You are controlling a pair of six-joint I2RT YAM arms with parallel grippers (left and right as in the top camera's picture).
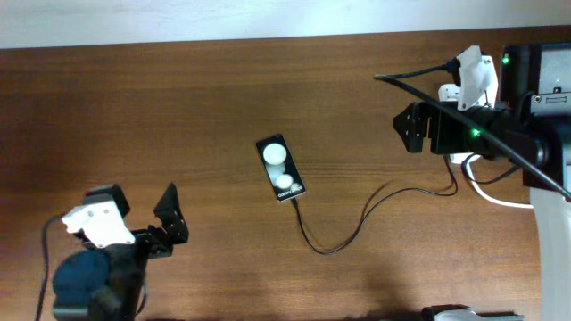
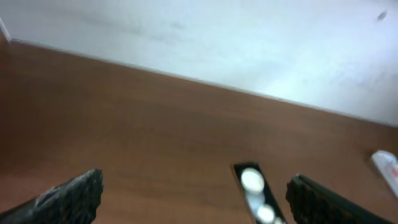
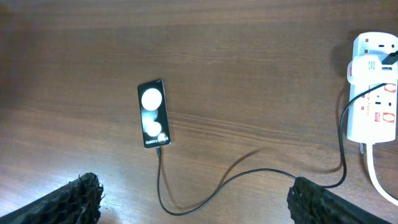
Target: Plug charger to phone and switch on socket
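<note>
Overhead view: left fingers spread wide, clamped on nothing, low at the left of the tabletop, well apart from everything else. Left wrist cam agrees: both tips at the frame's bottom corners, bare wood between, phone lying beyond them, white wall behind. Over on the right, right fingers are wide apart too, gripping nothing, hanging above the tabletop. In their own cam the charger cable loops across the gap between them. The phone lies flat mid-table, face up, two white blobs showing, slightly skewed. The cable meets its lower short edge, sags in a U, then runs right to the socket. Can't tell if the plug tip is fully seated. The charger's white adapter sits in the strip's upper half in that view; thick white cord leaves the lower end. Switch positions too small to read. Obstruction: from above, the right arm lies over the socket, so only white scraps show around it; right wrist cam sees it unblocked.
</note>
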